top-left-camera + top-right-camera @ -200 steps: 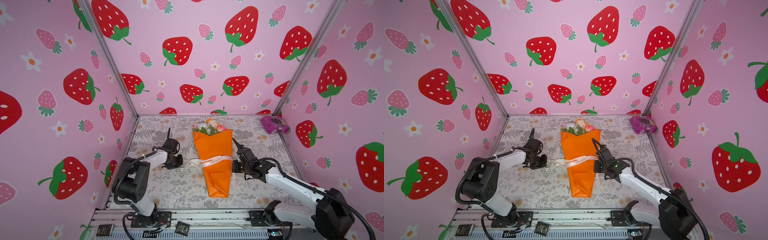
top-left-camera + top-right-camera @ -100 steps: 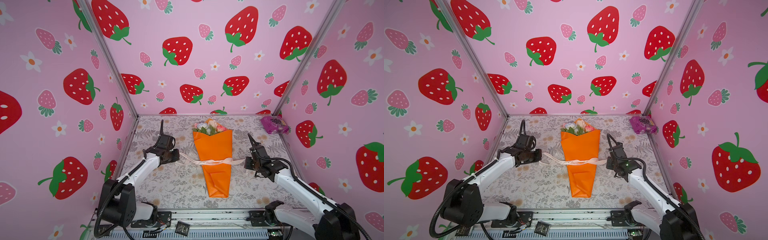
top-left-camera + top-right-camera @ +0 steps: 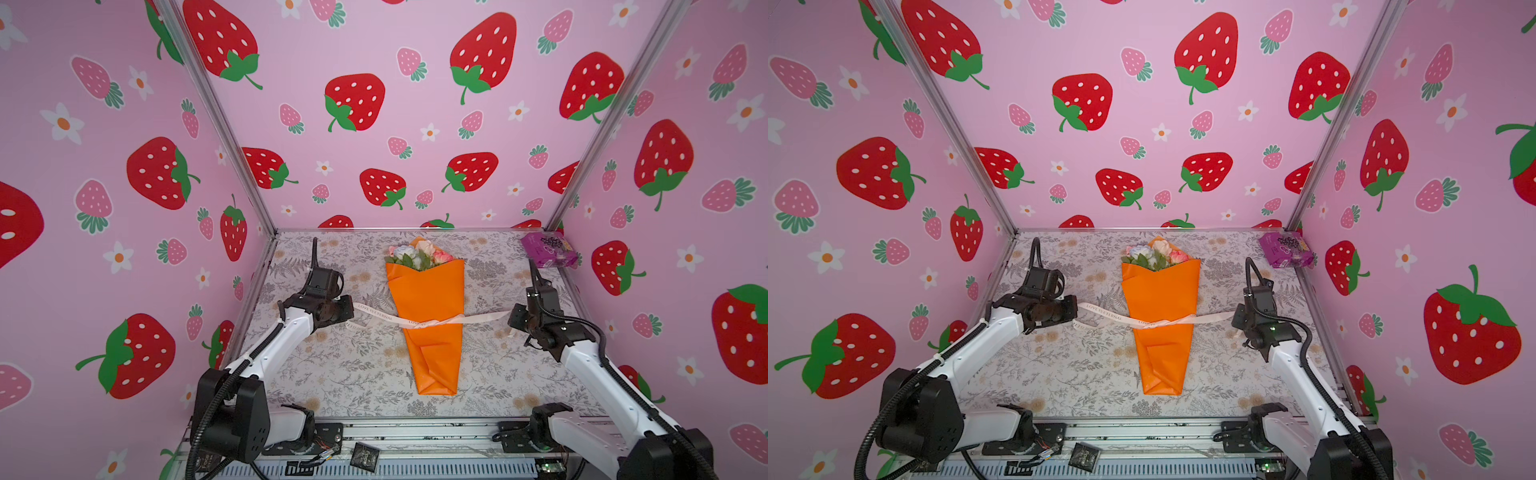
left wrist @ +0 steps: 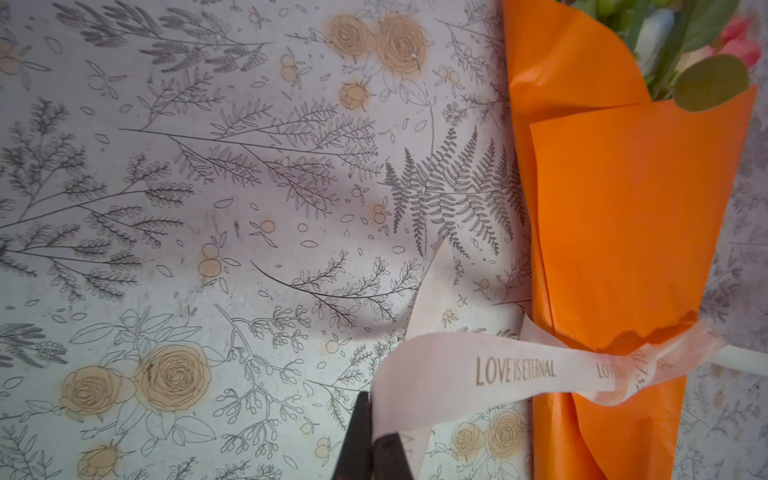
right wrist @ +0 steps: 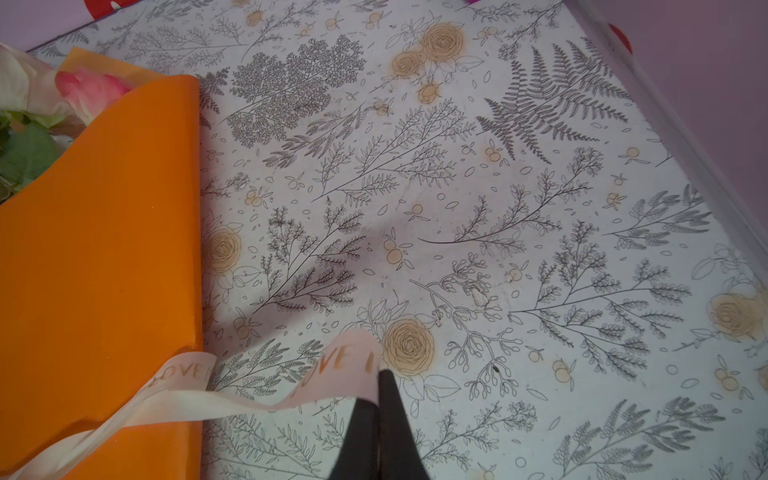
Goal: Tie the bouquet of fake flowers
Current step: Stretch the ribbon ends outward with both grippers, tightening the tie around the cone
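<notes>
Orange wrapping paper (image 3: 428, 291) forms 1 cone around the bouquet (image 3: 1160, 295), which lies flat in the middle of the floral-printed table (image 3: 332, 374). Its open end points to the back wall and its folded tip to the front edge. At least 3 flower heads (image 3: 419, 249) show at the open end, pale, peach and pink, with green leaves. They are bunched too closely for a sure count.

1 pale ribbon (image 3: 382, 316) printed "LOVE IS ETERNAL" crosses the cone a little below its middle, where the 2 ends cross in 1 knot. The 2 ends run out to opposite sides.

The left gripper (image 3: 351, 309) is pressed together on the left end. In the left wrist view the ribbon (image 4: 457, 370) passes between its 2 dark fingers (image 4: 355, 436). The right gripper (image 3: 514, 316) pinches the right end, seen at its tips in the right wrist view (image 5: 378, 411).

1 purple packet (image 3: 548, 249) sits in the far right corner, well apart from the bouquet.
</notes>
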`<action>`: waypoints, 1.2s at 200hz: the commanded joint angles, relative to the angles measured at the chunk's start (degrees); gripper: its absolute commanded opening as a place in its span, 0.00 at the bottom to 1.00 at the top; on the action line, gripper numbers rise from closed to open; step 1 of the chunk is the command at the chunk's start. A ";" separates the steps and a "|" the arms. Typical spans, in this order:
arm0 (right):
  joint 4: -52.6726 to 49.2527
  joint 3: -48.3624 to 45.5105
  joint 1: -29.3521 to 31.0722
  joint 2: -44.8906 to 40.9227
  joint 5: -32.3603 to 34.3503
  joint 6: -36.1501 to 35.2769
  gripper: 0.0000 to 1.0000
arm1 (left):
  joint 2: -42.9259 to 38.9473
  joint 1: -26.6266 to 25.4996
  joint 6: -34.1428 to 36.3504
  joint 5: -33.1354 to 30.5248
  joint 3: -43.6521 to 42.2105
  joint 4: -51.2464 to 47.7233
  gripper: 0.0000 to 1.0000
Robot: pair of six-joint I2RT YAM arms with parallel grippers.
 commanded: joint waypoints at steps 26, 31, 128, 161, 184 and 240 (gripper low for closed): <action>6.39 -0.59 -9.36 2.36 -0.69 -2.29 0.00 | -3.03 7.97 1.09 4.21 -1.54 -1.62 0.00; 6.87 -0.40 -10.50 2.68 -0.84 -2.28 0.00 | -3.04 9.04 1.10 5.00 -1.84 -1.51 0.00; 14.90 -0.36 -22.15 6.47 2.25 -1.48 0.00 | -3.56 30.87 -8.13 17.67 -13.46 5.84 0.00; 17.53 0.63 -27.09 10.38 0.58 -2.81 0.00 | -2.59 39.75 -8.92 22.38 -15.43 6.51 0.00; 18.52 2.57 -29.15 13.18 2.35 -4.04 0.00 | -0.66 44.32 -10.06 25.02 -15.47 7.72 0.00; 18.77 6.31 -29.56 17.27 10.79 -4.58 0.00 | 2.73 51.46 -12.71 26.67 -13.65 8.94 0.00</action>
